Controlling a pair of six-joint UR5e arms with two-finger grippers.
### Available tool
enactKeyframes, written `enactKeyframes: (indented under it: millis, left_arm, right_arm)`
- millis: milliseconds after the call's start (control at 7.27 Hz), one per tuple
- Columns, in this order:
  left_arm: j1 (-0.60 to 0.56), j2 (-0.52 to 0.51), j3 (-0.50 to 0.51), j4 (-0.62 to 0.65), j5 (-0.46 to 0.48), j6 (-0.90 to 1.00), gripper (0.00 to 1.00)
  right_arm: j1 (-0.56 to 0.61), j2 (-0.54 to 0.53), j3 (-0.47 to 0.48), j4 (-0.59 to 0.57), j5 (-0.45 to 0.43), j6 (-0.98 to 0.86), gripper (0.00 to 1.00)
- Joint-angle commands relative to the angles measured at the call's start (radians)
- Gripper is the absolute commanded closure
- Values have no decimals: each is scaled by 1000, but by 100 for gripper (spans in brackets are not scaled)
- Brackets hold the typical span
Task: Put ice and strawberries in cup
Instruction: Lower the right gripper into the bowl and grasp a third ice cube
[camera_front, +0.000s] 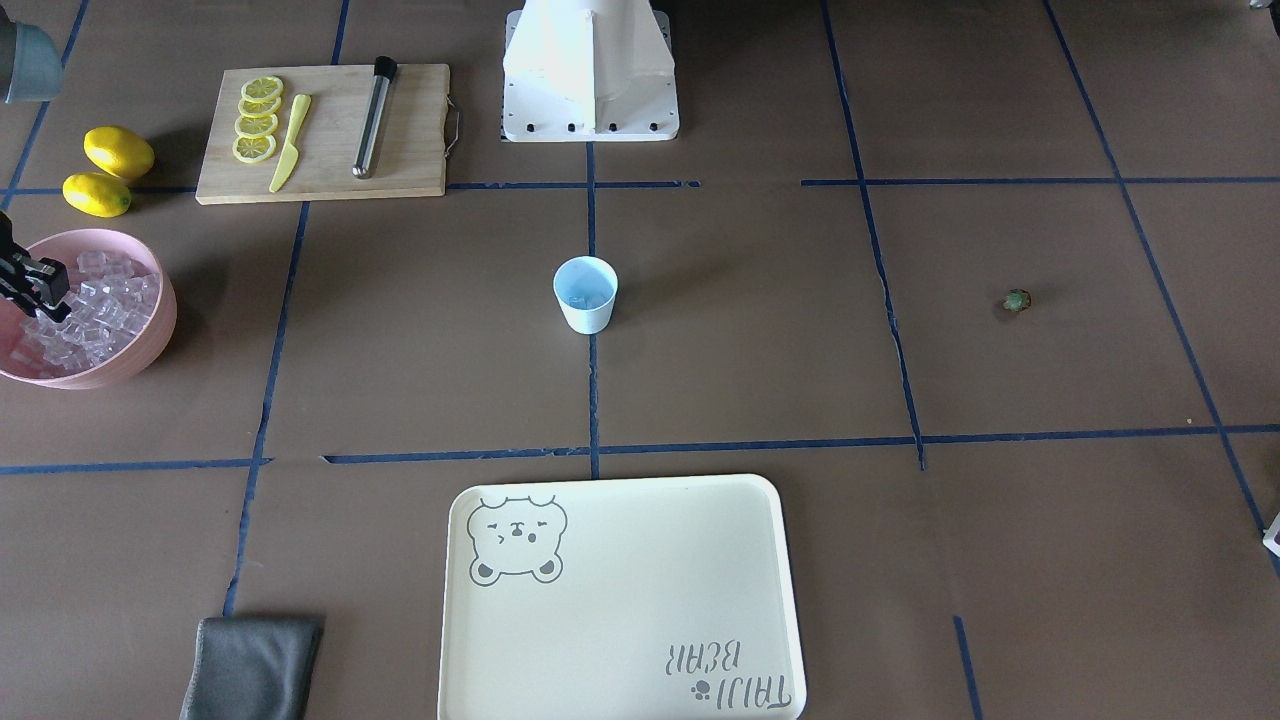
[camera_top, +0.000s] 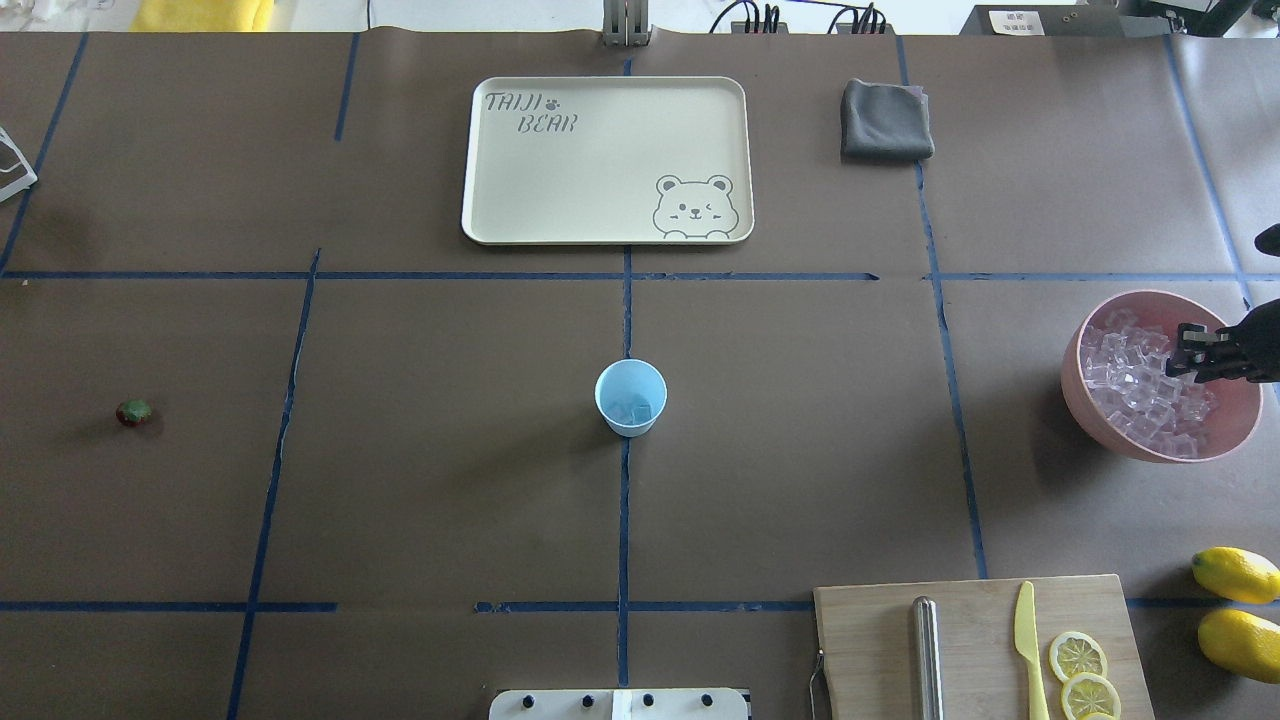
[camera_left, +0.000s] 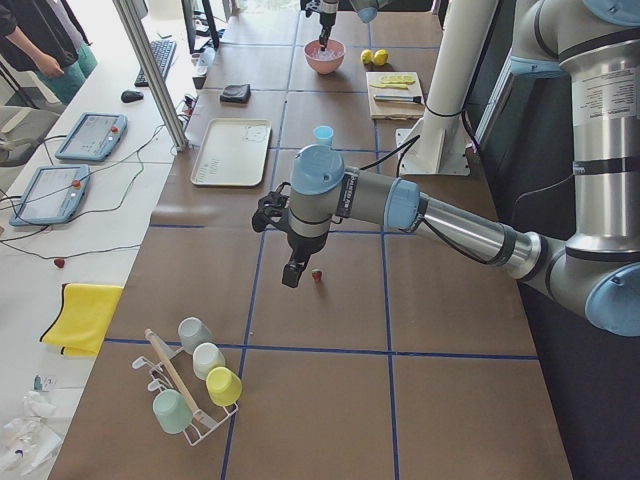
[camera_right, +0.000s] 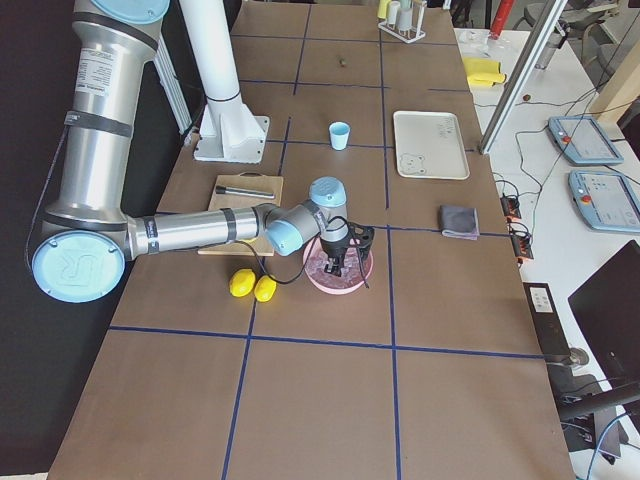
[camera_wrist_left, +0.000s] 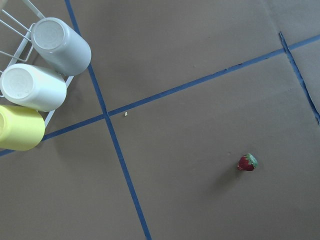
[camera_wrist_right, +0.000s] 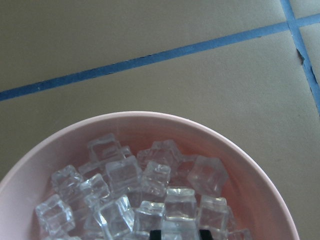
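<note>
The cup (camera_top: 630, 397) is sitting dead centre of the table (camera_top: 400, 480), well apart from every edge. Bare brown surface is running all round it, so there's loads of room to come in from any side. Most of the ice (camera_top: 1140, 385) is piling up in the pink bowl (camera_top: 1078, 385) close to the table's right end, and a few cubes are lying in the cup's bottom too. The lemons (camera_top: 1237, 574) and cutting board (camera_top: 870, 650) are crowding the robot-side right corner, near the bowl but not touching it. The strawberry (camera_top: 133, 412) is lying on its own toward the left end with nothing beside it. The mug rack (camera_left: 190, 390) is sitting at that end's far corner, well apart. The tray (camera_top: 590, 170) and grey cloth (camera_top: 886, 122) are lying along the far edge.

The right arm is reaching low over the right end, and the right gripper (camera_top: 1185, 352) is dipping into the bowl among the top cubes. Its jaws are standing apart, about as wide as one cube, and they seem to have one gripped. The left arm is stretching across the left half with the wrist bent down. The left gripper (camera_left: 291, 272) is hanging above the table just beside the strawberry. Only a side view is catching it, so I can't tell how far apart its fingers are.
</note>
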Motion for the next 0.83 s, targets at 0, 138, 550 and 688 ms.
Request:
enactKeyframes:
  millis: [0,138,550,688]
  left_arm:
    - [0,0,0,0,0,0,0]
    - [0,0,0,0,0,0,0]
    - [0,2,0,0,0,0,0]
    - [0,2,0,0,0,0,0]
  right_arm:
    - [9,0,44,-7,6,-7,100]
    - [45,-3,87,-14,9,-13,100]
    - [154,3,264,-226,15,-398,100]
    - [173,45,286,-302,31,-523,100]
